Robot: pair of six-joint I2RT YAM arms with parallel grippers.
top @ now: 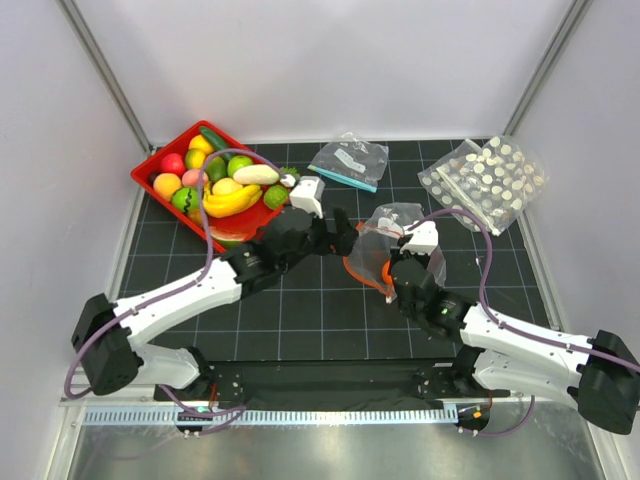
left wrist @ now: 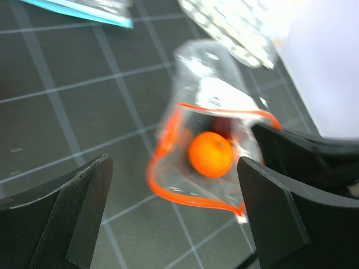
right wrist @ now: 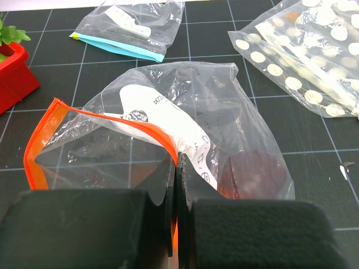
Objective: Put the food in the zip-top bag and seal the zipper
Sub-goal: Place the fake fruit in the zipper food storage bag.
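Observation:
The zip-top bag (top: 397, 222) lies crinkled at the table's middle, its mouth held open. My right gripper (top: 393, 273) (right wrist: 183, 162) is shut on the zipper (right wrist: 112, 120), pinching the orange-red strip at the near side of the mouth. In the left wrist view an orange (left wrist: 210, 154) sits inside the bag, just behind the curved zipper (left wrist: 162, 190). A dark red piece (right wrist: 252, 174) shows through the plastic. My left gripper (top: 345, 236) (left wrist: 175, 163) hovers open in front of the mouth, holding nothing. More food (top: 228, 185) is heaped in the red tray (top: 150, 170).
A clear bag with a teal strip (top: 350, 162) (right wrist: 129, 28) lies at the back middle. A white-dotted bag (top: 485, 180) (right wrist: 303, 50) lies at the back right. The red tray's corner (right wrist: 11, 73) is left of the bag. White walls close the table's sides.

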